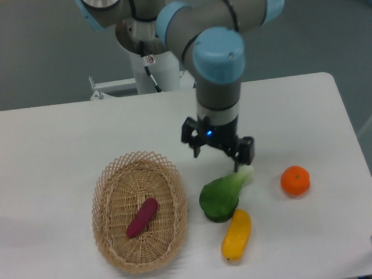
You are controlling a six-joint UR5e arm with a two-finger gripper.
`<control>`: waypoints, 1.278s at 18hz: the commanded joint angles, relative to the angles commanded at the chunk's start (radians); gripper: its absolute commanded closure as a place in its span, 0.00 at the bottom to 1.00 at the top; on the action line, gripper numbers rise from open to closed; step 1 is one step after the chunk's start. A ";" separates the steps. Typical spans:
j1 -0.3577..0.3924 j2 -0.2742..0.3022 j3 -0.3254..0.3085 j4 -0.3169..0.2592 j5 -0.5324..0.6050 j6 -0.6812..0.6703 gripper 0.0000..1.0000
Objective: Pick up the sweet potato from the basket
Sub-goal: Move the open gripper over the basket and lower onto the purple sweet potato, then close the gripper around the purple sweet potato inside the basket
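White tabletop [54, 147] fills most of the view, with grey floor beyond its far edge and the robot's pedestal base [151, 66] at the far middle.

The basket [138, 210] sits on the near left part of the table. It is an oval of tan woven straw with an open lattice rim. The sweet potato [142, 217] lies inside it, near the centre of the basket floor, set diagonally with its upper end toward the far right. Nothing touches the tuber.

The arm reaches down from the far side, and the gripper [217, 158] hangs above the table, to the right of the basket and well apart from the sweet potato. Its two fingers are spread with a visible gap between them, and they hold nothing. A blue indicator light glows on the gripper body. The right fingertip is high above the table, only appearing in the view beside the pale stalk end of the green leafy vegetable [222, 194].

The yellow oblong vegetable [236, 235] lies just near of the green one, close to the table's near edge. The orange round fruit [295, 180] rests further right, apart from both.
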 joint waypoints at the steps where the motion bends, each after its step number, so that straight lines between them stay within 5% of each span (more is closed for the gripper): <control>1: -0.014 -0.014 0.000 0.003 0.000 -0.026 0.00; 13: -0.176 -0.166 -0.006 0.115 0.006 -0.092 0.00; 23: -0.226 -0.213 -0.031 0.173 0.009 -0.100 0.00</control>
